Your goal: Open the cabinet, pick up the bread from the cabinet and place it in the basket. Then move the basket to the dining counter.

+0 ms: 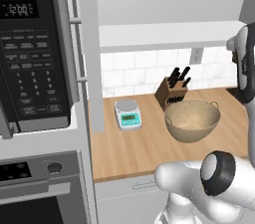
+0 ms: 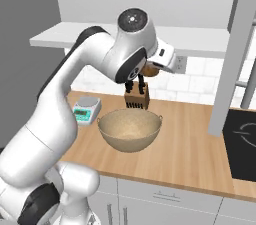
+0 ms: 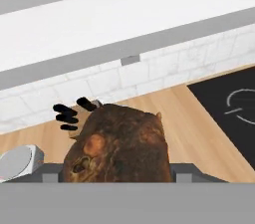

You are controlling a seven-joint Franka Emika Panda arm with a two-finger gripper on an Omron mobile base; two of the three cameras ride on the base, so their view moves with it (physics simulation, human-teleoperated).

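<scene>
Jaws closed on the bread (image 3: 119,146); the brown loaf fills the gap between them in the hand view, and in the right base view it shows as a brown lump (image 2: 150,71) under the hand. The gripper (image 2: 152,69) is up in the air, in front of the white cabinet shelf (image 2: 200,36) and above the bench (image 2: 190,139). Basket (image 2: 130,129) sits on the bench in front of the knife block (image 2: 136,98), with a scale (image 2: 86,109) to its left. From the right base view the bread looks behind and above the basket rim, nearer the knife block than the bowl's centre.

Step in hand: carry to the basket, about halfway through the task. Risks: releasing now would likely drop the bread onto the knife block or the bench behind the basket. Descending without first moving toward the robot could clip the knife handles. A high drop might bounce the bread out or nudge the light basket.
</scene>
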